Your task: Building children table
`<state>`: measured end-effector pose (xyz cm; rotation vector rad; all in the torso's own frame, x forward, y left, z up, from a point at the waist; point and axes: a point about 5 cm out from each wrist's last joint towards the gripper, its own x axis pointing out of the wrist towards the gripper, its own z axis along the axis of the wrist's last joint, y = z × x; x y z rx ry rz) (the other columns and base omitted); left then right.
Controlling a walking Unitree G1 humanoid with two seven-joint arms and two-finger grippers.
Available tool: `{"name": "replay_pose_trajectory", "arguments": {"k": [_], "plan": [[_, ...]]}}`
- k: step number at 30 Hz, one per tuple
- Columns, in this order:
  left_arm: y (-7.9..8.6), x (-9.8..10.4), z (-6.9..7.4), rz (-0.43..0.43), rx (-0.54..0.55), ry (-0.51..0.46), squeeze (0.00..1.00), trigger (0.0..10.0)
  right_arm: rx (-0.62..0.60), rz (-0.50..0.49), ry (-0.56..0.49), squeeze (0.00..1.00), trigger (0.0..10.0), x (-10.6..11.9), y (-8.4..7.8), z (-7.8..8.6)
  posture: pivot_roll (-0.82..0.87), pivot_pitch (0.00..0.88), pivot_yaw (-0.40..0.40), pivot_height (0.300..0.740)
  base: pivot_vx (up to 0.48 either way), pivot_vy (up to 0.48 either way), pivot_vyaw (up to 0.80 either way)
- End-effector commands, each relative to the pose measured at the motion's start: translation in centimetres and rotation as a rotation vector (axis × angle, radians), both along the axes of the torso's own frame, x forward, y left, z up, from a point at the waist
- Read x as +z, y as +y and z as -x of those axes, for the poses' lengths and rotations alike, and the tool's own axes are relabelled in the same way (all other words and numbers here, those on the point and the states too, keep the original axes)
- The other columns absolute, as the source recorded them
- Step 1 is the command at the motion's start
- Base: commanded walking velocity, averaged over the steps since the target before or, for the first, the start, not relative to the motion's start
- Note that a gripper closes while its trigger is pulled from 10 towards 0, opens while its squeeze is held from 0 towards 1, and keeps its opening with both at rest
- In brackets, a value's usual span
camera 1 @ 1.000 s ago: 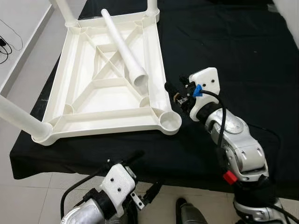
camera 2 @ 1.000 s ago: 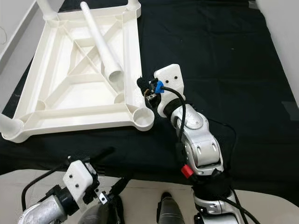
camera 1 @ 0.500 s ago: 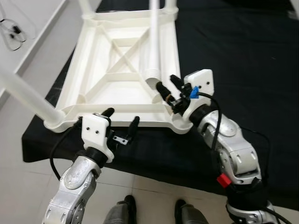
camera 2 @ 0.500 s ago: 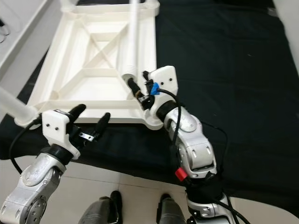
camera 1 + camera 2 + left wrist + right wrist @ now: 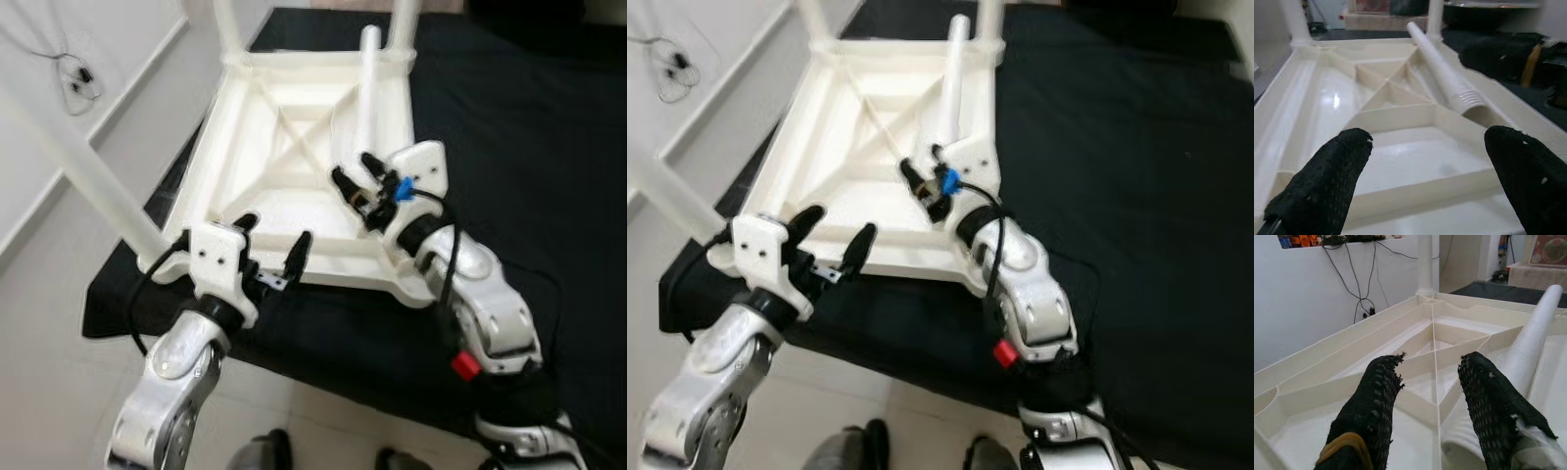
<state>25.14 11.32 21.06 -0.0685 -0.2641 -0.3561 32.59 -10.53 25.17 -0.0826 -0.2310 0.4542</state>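
An upturned white plastic children's table (image 5: 294, 166) lies on a worktop covered in black cloth (image 5: 509, 127), its ribbed underside facing up and legs standing in three corner sockets. A loose white table leg (image 5: 364, 93) rests across the underside, its ribbed open end toward the near right corner. The left claw (image 5: 271, 247) hovers at the table's near edge, fingers spread wide. The right claw (image 5: 355, 179), fingers apart, sits over the underside just beside the loose leg's near end.
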Motion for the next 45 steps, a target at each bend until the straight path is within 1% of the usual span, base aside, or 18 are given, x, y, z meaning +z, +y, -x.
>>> {"name": "replay_pose_trajectory", "arguments": {"k": [1, 9, 11, 14, 16, 17, 18, 19, 20, 24, 29, 30, 35, 38, 39, 41, 44, 45], "plan": [[-0.4, -0.7, -0.1, -0.015, -0.007, 0.024, 0.0, 10.0, -0.018, 0.007, -0.003, 0.0, 10.0, -0.3, -0.4, -0.2, 0.0, 0.182, 0.034, 0.74, 0.27, 0.0, 0.0], [-0.8, -1.1, -0.3, -0.022, -0.024, 0.031, 0.0, 10.0, -0.034, 0.043, -0.013, 0.0, 10.0, -0.3, -0.3, -0.5, -0.01, 0.162, 0.036, 0.74, 0.274, 0.0, 0.0], [-1.2, -2.1, -0.3, -0.042, -0.05, 0.059, 0.0, 10.0, -0.042, 0.082, -0.006, 0.0, 10.0, -0.3, 0.0, -0.8, -0.01, 0.149, 0.038, 0.74, 0.268, 0.0, 0.0], [-1.3, -2.3, -0.2, -0.045, -0.057, 0.065, 0.0, 10.0, -0.043, 0.087, -0.004, 0.0, 10.0, -0.3, 0.1, -0.9, -0.01, 0.149, 0.038, 0.74, 0.089, 0.0, 0.0], [-1.8, -3.5, 0.4, -0.078, -0.107, 0.113, 0.0, 10.0, -0.05, 0.117, 0.047, 0.0, 10.0, -0.6, 0.4, -1.2, -0.01, 0.141, 0.038, 0.74, 0.0, 0.0, 0.0], [-2.0, -4.1, 0.8, -0.094, -0.126, 0.134, 0.0, 10.0, -0.058, 0.154, 0.073, 0.0, 10.0, -0.8, 0.6, -1.4, -0.01, 0.141, 0.038, 0.74, 0.0, 0.0, 0.0], [-2.0, -4.1, 0.8, -0.094, -0.126, 0.134, 0.0, 10.0, -0.058, 0.154, 0.073, 0.0, 10.0, -0.8, 0.6, -1.4, -0.01, 0.141, 0.038, 0.74, 0.0, 0.0, 0.0], [-2.1, -4.7, 1.1, -0.105, -0.136, 0.151, 0.0, 10.0, -0.07, 0.184, 0.092, 0.0, 10.0, -0.8, 0.8, -1.5, -0.01, 0.139, 0.04, 0.74, 0.0, 0.0, 0.0], [-2.1, -4.7, 1.1, -0.105, -0.136, 0.151, 0.0, 10.0, -0.07, 0.184, 0.092, 0.0, 10.0, -0.8, 0.8, -1.5, -0.01, 0.139, 0.04, 0.74, 0.0, 0.0, 0.0], [-1.4, -6.3, 2.1, -0.129, -0.091, 0.2, 0.0, 10.0, -0.063, 0.203, 0.178, 0.0, 10.0, -0.8, 1.8, -2.1, 0.0, 0.143, 0.04, 0.74, 0.0, 0.0, 0.0], [-0.7, -6.6, 2.0, -0.145, -0.034, 0.202, 0.0, 10.0, 0.003, 0.225, 0.197, 0.0, 10.0, -1.2, 3.2, -2.4, 0.0, 0.149, 0.039, 0.74, 0.0, 0.0, 0.0], [-0.4, -6.6, 1.9, -0.152, -0.013, 0.199, 0.0, 10.0, -0.003, 0.245, 0.213, 1.0, 10.0, -1.6, 3.8, -2.7, 0.01, 0.153, 0.036, 0.74, 0.0, 0.0, 0.0], [-0.1, -6.6, 1.8, -0.171, 0.005, 0.188, 0.0, 10.0, -0.033, 0.265, 0.238, 1.0, 10.0, -1.9, 4.4, -3.4, 0.01, 0.156, 0.035, 0.74, 0.0, 0.0, 0.0], [-0.1, -6.8, 2.0, -0.188, -0.004, 0.19, 0.0, 10.0, -0.129, 0.24, 0.337, 1.0, 10.0, -1.8, 4.7, -4.5, 0.02, 0.172, 0.034, 0.74, 0.0, 0.0, 0.0], [-0.1, -6.8, 2.0, -0.188, -0.004, 0.19, 0.0, 10.0, -0.129, 0.24, 0.337, 1.0, 10.0, -1.8, 4.7, -4.5, 0.02, 0.172, 0.034, 0.74, 0.0, 0.0, 0.0], [-0.4, -6.9, 2.1, -0.194, -0.018, 0.185, 0.0, 10.0, -0.186, 0.261, 0.371, 1.0, 10.0, -1.7, 4.4, -5.2, 0.02, 0.178, 0.033, 0.74, 0.0, 0.0, 0.0], [-0.6, -6.9, 2.1, -0.203, -0.027, 0.179, 0.0, 10.0, -0.215, 0.26, 0.384, 1.0, 10.0, -1.7, 4.1, -5.5, 0.02, 0.181, 0.032, 0.74, 0.0, 0.0, 0.0], [-0.7, -6.9, 2.2, -0.217, -0.036, 0.17, 0.0, 10.0, -0.253, 0.254, 0.398, 1.0, 10.0, -1.6, 3.7, -5.8, 0.02, 0.185, 0.031, 0.74, 0.0, 0.0, 0.0]]}}
